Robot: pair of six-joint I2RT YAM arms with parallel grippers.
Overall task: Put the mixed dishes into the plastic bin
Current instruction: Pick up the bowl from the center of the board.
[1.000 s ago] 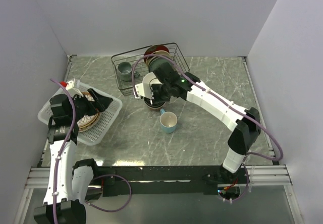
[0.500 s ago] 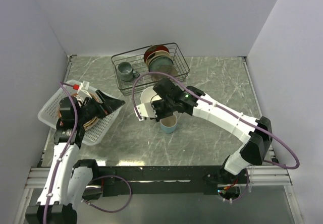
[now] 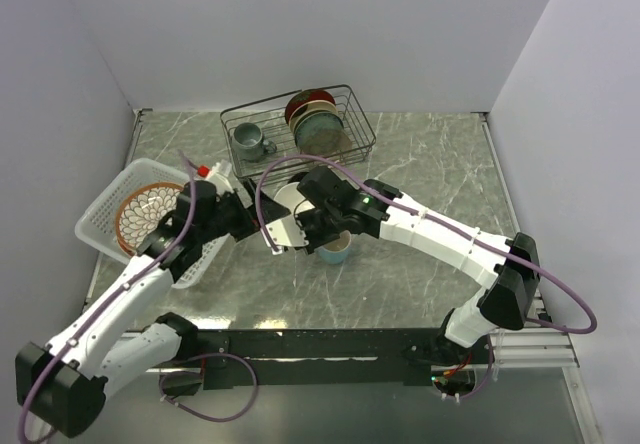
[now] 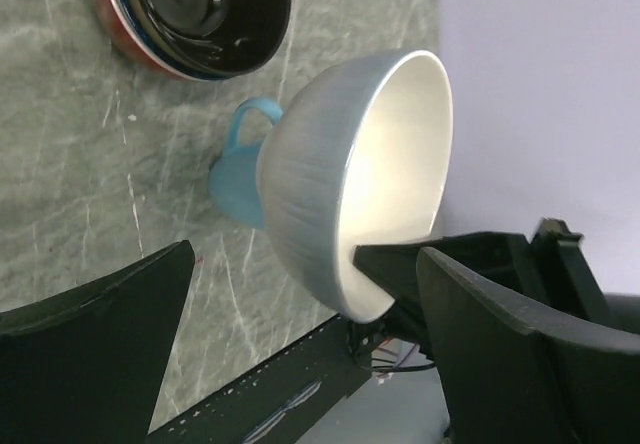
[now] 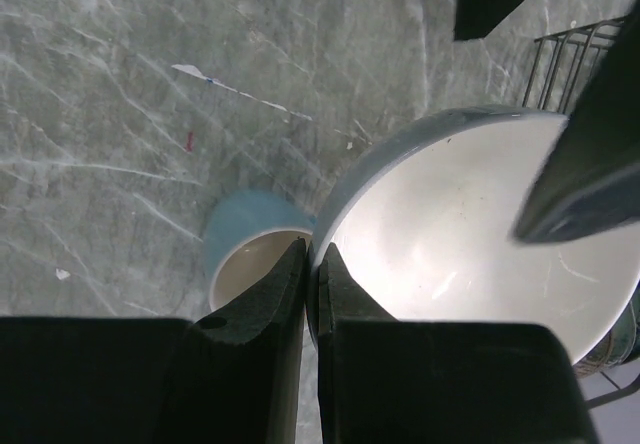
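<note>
The right tool [image 5: 311,266] is pressed together on the rim of the cream bowl [image 4: 390,154], one finger inside and one outside, holding it tilted on edge above the counter [image 3: 420,164]. Whether the bowl clears everything below cannot be told from above, since the right arm covers much of it. The left tool [image 3: 245,222] is spread wide just left of the bowl, its dark fingers [image 4: 90,339] flanking the bowl in the left wrist view without visibly touching it.

Below and to the near right of the bowl stands the light blue mug [image 4: 235,184], upright, its handle showing; the top view shows only its near part. Just beyond it sits a stack of dark-lined bowls [image 4: 195,14], red and blue at the edge, cut off by the frame and hidden under the arm from above.

The plastic bin [image 3: 100,204] lies at the left of the counter, its near right part covered by the left arm. A patterned, red-rimmed plate [image 3: 140,216] lies flat in it.

At the far side the black wire rack [image 3: 340,99] holds a grey mug [image 3: 250,142] and upright plates [image 3: 315,119].
</note>
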